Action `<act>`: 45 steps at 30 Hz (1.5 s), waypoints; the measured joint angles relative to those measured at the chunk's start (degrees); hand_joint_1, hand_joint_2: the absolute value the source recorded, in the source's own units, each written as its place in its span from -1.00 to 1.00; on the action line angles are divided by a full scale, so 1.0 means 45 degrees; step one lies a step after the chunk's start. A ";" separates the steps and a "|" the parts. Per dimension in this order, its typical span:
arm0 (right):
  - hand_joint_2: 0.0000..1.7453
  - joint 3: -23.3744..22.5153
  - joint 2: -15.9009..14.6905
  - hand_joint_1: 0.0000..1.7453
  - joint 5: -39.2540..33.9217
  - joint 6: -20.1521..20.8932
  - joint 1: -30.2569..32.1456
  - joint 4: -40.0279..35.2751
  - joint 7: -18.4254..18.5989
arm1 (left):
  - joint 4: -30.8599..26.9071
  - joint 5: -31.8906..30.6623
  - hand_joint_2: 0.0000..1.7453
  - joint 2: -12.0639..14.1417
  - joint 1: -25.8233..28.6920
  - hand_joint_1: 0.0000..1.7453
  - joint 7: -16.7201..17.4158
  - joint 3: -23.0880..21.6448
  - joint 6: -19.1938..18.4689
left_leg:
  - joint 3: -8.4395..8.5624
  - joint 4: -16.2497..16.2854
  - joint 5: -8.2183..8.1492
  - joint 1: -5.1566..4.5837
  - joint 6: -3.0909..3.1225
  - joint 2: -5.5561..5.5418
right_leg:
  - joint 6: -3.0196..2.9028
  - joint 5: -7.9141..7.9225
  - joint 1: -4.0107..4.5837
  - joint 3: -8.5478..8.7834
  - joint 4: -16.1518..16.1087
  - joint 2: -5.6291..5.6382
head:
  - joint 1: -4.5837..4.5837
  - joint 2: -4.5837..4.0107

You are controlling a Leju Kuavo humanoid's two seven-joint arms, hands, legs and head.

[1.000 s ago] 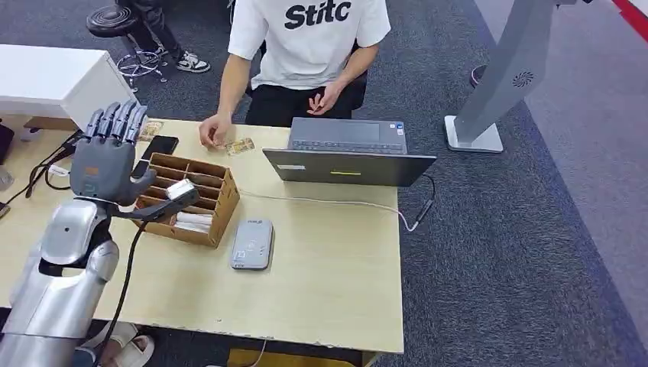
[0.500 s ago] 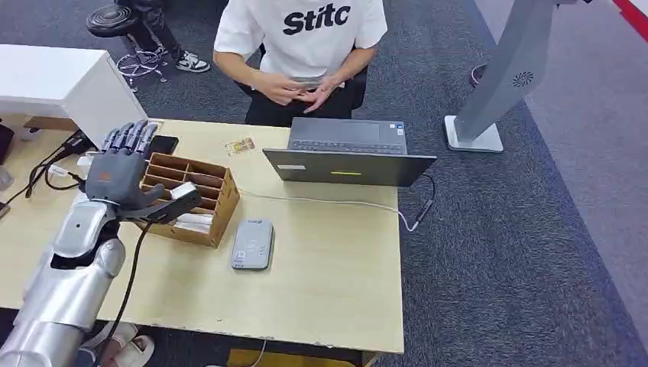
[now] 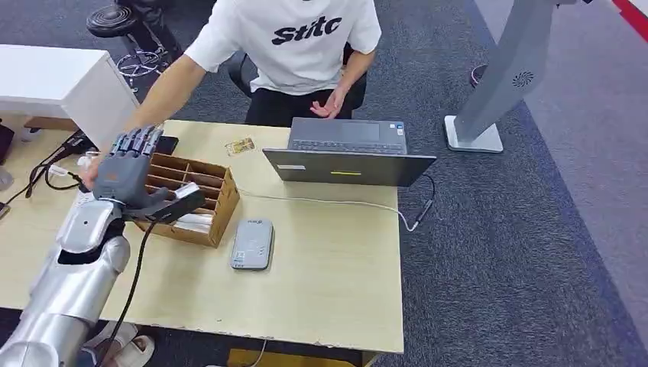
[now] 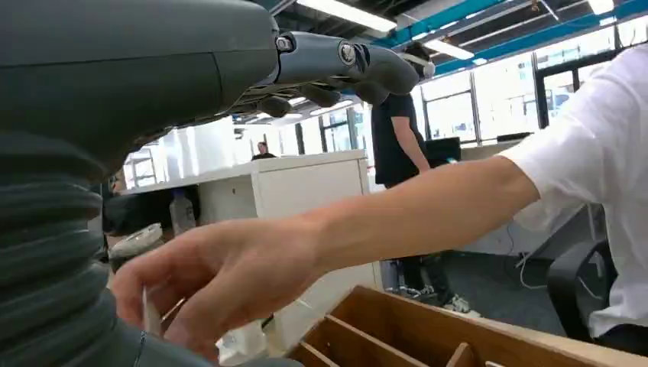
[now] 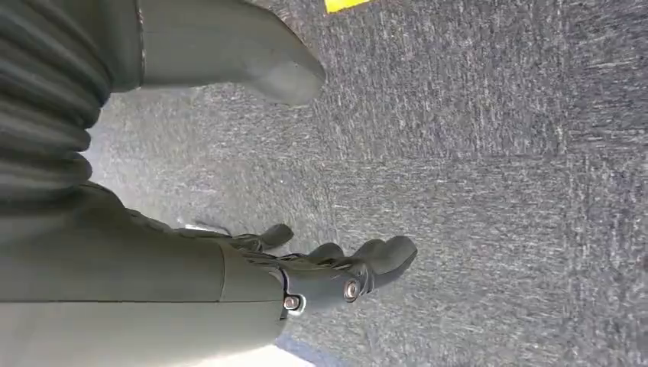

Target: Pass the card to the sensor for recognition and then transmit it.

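- Head view: the robot's left hand [image 3: 126,172] sits at the left of the frame, over the wooden divided box [image 3: 200,200] on the pale surface [image 3: 328,252]. Its fingers are raised and spread, the thumb reaching over the box, with nothing in its grasp. A person's hand [image 3: 90,174] reaches in just behind it, at the far left. A grey card sensor [image 3: 252,243] lies below and right of the box. One card [image 3: 240,146] lies on the surface above the box, beside the open laptop [image 3: 348,153].
- Left wrist view: the person's hand [image 4: 221,279] fills the lower middle, pinching what looks like a thin white card [image 4: 146,312] close to the robot's hand; the box edge shows at lower right.
- Right wrist view: the right hand [image 5: 336,267] hangs over grey carpet, fingers loosely apart, holding nothing.
- Judgement: the step in hand is receiving a card. Next, the left hand should close on it, then carry it to the sensor.
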 joint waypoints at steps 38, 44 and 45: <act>1.00 0.0490 -0.0005 -1.00 0.0146 0.0000 -0.0067 -0.0146 0.0024 | 0.2181 -0.0447 1.00 -0.1098 -0.1147 -1.00 -0.0263 -0.0160 -0.0501 | -0.0001 0.0002 0.0000 -0.0001 0.0000 0.0000 | 0.0000 0.0000 0.0000 -0.0001 0.0000 0.0000 | 0.0000 0.0000; 1.00 0.0578 -0.0005 -1.00 0.0170 0.0000 -0.0073 -0.0194 0.0087 | 0.2522 -0.0544 1.00 -0.1239 -0.1182 -1.00 -0.0214 -0.0277 -0.0496 | -0.0001 0.0002 0.0000 -0.0001 0.0000 0.0001 | 0.0000 0.0000 0.0000 -0.0001 0.0000 0.0000 | 0.0000 0.0000; 1.00 0.0592 -0.0005 -1.00 0.0175 0.0000 -0.0073 -0.0204 0.0097 | 0.2575 -0.0573 1.00 -0.1287 -0.1184 -1.00 -0.0214 -0.0282 -0.0496 | -0.0001 0.0002 0.0000 -0.0001 0.0000 0.0000 | 0.0000 0.0000 0.0000 -0.0001 0.0000 0.0000 | -0.0005 0.0000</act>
